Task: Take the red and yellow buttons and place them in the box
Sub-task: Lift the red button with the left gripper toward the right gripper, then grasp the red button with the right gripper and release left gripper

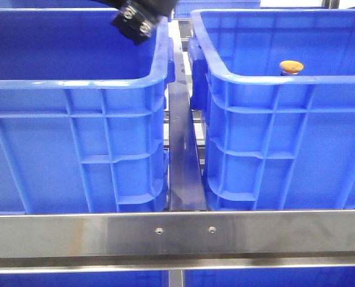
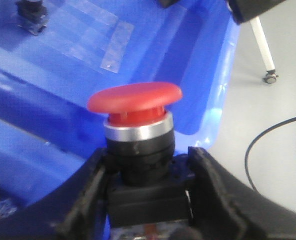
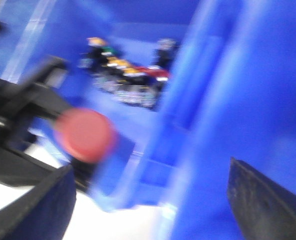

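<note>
Your left gripper (image 2: 148, 200) clamps the red button (image 2: 135, 102) over a blue crate (image 2: 207, 90); release remains. Your right gripper (image 3: 148, 200) is spread wide and empty; the yellow button (image 1: 291, 66) awaits in the right crate (image 1: 273, 78).

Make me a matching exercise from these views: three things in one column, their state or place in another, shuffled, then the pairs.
Things:
1. red button
2. yellow button
3. right gripper

States:
A. jaws wide apart, holding nothing
B. gripped between the jaws of the left gripper
C. showing above the near rim of the right-hand crate

Pairs: 1-B, 2-C, 3-A
</note>
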You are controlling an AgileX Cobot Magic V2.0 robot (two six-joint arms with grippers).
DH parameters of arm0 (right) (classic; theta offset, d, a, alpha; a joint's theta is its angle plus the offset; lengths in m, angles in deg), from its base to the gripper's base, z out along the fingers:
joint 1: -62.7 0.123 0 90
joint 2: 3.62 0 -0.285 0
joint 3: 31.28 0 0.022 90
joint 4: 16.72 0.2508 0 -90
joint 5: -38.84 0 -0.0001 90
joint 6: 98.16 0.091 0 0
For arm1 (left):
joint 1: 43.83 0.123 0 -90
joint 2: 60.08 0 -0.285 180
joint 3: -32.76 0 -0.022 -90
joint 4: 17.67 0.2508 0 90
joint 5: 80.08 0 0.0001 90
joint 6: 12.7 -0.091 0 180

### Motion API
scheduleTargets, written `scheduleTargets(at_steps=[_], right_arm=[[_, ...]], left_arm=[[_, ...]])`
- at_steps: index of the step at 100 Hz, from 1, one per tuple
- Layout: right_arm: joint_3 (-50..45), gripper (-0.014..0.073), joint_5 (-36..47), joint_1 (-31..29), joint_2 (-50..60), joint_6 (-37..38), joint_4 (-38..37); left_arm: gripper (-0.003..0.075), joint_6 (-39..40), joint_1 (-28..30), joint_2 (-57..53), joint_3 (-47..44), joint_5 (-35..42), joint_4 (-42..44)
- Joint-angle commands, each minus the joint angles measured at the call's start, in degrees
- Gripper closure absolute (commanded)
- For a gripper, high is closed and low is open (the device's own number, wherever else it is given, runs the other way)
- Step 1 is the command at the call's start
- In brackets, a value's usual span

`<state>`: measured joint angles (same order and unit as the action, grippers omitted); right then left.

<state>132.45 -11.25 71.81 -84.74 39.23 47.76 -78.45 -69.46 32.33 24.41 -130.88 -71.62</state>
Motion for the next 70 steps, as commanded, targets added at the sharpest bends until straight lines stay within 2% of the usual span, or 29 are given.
scheduleTargets(at_steps=[1, 33, 63, 70], right_arm=[[3.9, -0.0041, -1.4, 1.8, -0.7, -0.7, 5.3], [7.6, -0.0041, 0.1, 8.3, -6.9, -0.7, 6.2], [7.6, -0.004, 0.3, 9.3, -9.6, -1.1, 8.4], [7.6, -0.0001, 0.1, 9.3, -9.7, -1.1, 8.4]], left_arm=[[0.0657, 0.0, -0.9, -1.1, 2.6, 0.9, -3.8], [0.0657, 0.0, -1.1, -1.1, 2.6, 0.9, -4.1], [0.0657, 0.0, -1.1, -1.1, 2.6, 0.9, -4.1], [0.0657, 0.0, -1.1, -1.1, 2.6, 0.9, -4.1]])
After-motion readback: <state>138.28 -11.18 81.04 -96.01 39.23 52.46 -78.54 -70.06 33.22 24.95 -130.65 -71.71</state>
